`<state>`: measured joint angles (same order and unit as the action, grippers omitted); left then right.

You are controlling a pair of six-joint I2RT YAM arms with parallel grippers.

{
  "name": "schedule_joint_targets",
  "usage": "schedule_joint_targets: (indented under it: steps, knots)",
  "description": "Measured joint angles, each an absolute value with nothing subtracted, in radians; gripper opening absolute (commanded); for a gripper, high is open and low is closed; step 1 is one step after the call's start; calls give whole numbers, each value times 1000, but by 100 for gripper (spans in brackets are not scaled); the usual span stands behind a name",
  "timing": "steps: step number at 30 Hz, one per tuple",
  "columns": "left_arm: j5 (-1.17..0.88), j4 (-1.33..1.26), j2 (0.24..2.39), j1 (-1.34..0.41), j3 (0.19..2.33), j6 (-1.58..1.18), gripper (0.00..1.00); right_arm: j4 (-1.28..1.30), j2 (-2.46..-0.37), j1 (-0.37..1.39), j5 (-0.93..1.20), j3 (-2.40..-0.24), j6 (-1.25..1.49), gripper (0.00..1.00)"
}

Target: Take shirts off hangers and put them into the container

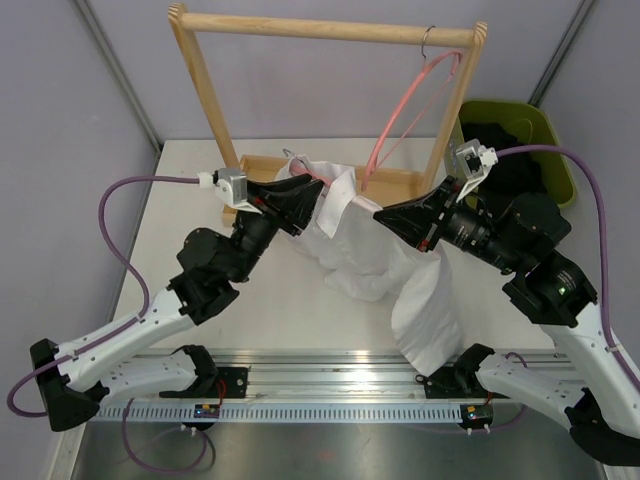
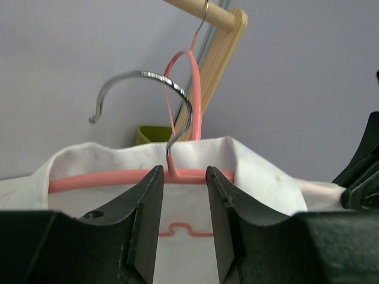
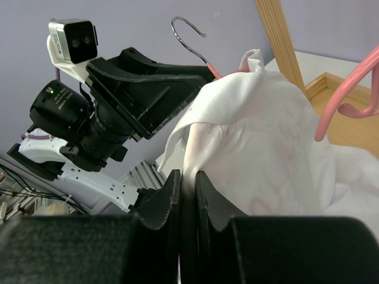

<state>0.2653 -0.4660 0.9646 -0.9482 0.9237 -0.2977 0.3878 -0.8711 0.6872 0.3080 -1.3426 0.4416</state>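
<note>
Left gripper (image 2: 185,177), jaws apart, straddles the neck of a thin pink plastic hanger (image 2: 106,181) inside the white fabric shirt (image 1: 360,250) at mid-table. Right gripper (image 3: 188,180) is clamped on that shirt's cloth. Olive-green plastic basket (image 1: 560,160) sits far right.

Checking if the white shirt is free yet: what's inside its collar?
Inside the collar of the white shirt sits a pink hanger: its top bar and silver hook show, with the left tool astride the neck. Its shoulders are covered by fabric.
</note>
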Motion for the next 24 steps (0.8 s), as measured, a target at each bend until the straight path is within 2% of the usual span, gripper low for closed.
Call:
schedule_joint_targets:
  steps: [4, 9, 19, 21, 23, 24]
  knots:
    - [280, -494, 943, -948, 924, -317, 43, 406, -871, 688, 326, -1343, 442, 0]
    - [305, -538, 931, -948, 927, -329, 43, 410, -871, 688, 335, -1343, 442, 0]
    - [308, -549, 1068, -948, 961, -363, 41, 416, -870, 688, 339, -1343, 442, 0]
    - [309, -552, 1082, -947, 963, -368, 38, 427, -870, 688, 333, -1342, 442, 0]
    - [315, -558, 1089, -947, 963, -372, 28, 433, -868, 688, 331, -1342, 442, 0]
    - [319, -562, 1090, -947, 963, -374, 7, 433, -866, 688, 331, -1342, 442, 0]
